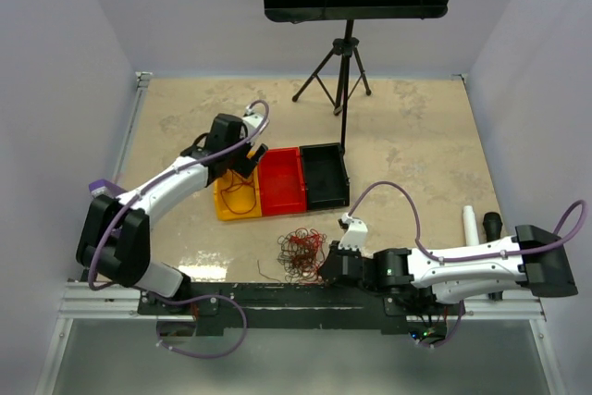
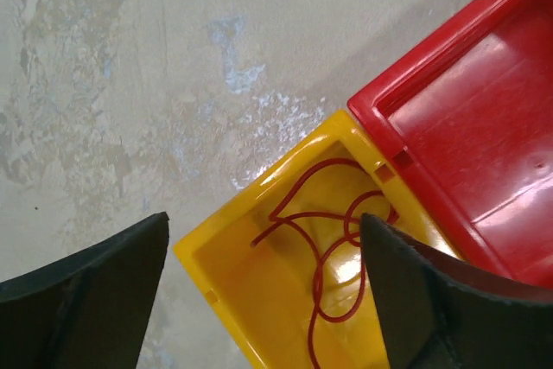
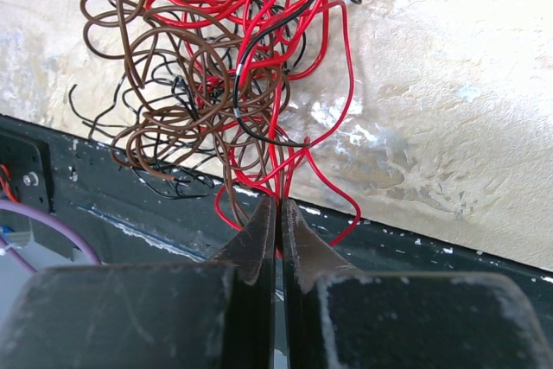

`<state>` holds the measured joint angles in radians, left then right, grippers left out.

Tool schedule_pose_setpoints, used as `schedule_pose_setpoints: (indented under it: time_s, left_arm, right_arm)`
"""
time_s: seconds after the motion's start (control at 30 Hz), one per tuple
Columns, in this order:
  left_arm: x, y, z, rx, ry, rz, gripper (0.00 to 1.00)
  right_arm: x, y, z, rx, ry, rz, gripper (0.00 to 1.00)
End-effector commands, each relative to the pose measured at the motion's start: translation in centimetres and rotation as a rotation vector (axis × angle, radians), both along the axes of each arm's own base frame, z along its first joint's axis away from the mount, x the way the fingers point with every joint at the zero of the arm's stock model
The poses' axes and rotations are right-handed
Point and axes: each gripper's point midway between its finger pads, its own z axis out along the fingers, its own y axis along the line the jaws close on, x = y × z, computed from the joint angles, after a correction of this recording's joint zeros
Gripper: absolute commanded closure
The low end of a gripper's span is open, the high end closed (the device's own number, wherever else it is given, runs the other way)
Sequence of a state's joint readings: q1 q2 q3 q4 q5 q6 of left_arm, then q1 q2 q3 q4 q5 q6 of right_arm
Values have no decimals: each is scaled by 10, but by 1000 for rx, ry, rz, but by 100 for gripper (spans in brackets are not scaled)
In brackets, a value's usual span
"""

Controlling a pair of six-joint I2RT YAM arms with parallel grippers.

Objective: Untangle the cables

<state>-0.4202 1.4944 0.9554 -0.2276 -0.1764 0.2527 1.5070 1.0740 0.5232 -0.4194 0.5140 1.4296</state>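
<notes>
One red cable (image 2: 333, 239) lay loose in the yellow bin (image 2: 212, 257), with the left pincer (image 2: 263, 226) spread wide just above it, gripping nothing. I saw nothing in the red bin (image 1: 282, 180) or the black bin (image 1: 324, 176). Most of the work looked undone. The tangle of cables (image 3: 216, 66), red, brown and black, sat at the six-o'clock edge of the bench (image 1: 416, 136), and the right pincer (image 3: 278, 213) was clamped on a few of its strands.
</notes>
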Motion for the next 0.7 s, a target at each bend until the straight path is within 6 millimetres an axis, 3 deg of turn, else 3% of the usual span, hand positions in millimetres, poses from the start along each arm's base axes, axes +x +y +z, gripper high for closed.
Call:
schedule_pose_setpoints:
  time_s: [0.0, 0.13, 0.23, 0.53, 0.6, 0.67]
  left_arm:
    - [7, -20, 83, -107, -125, -84, 0]
    - [-23, -50, 117, -203, -73, -305, 0]
    - [-77, -83, 116, -309, 78, -570, 0]
    - [-197, -140, 41, -342, 345, -989, 3]
    - [-207, -146, 28, -319, 365, -1032, 4]
    - [-204, -149, 15, -289, 354, -1033, 4]
  right_arm:
    - [5, 1, 7, 33, -14, -41, 100]
    - [4, 3, 6, 22, -13, -37, 100]
    - [4, 4, 5, 20, -12, -37, 100]
    - [6, 4, 7, 12, -8, -55, 100]
    - [6, 3, 8, 15, -4, -64, 100]
    - [5, 2, 8, 16, 0, -67, 100]
